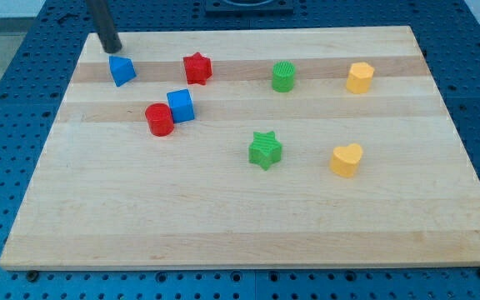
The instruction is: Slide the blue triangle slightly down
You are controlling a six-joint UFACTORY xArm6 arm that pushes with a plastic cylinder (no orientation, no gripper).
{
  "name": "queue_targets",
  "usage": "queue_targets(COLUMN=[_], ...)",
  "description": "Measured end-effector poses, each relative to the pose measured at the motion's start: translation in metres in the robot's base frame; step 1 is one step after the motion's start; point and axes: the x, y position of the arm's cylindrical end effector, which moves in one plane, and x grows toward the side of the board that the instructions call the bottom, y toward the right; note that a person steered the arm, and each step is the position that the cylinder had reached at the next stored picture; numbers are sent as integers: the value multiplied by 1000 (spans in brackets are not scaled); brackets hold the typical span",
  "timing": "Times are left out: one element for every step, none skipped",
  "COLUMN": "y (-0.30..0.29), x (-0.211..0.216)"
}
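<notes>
The blue triangle (pixel 122 70) sits near the top left of the wooden board (pixel 248 208). My tip (pixel 112 47) is just above it and slightly to the left, a small gap away, not touching. The rod rises from there out of the view's top edge.
A red star (pixel 197 67), a green cylinder (pixel 283 77) and a yellow block (pixel 359 77) lie in the top row. A blue cube (pixel 180 106) touches a red cylinder (pixel 159 119). A green star (pixel 265 150) and a yellow heart (pixel 347 159) lie mid-right.
</notes>
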Motion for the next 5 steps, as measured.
queue_targets(y=[6,21,18,17,5], x=[6,38,36,53,19])
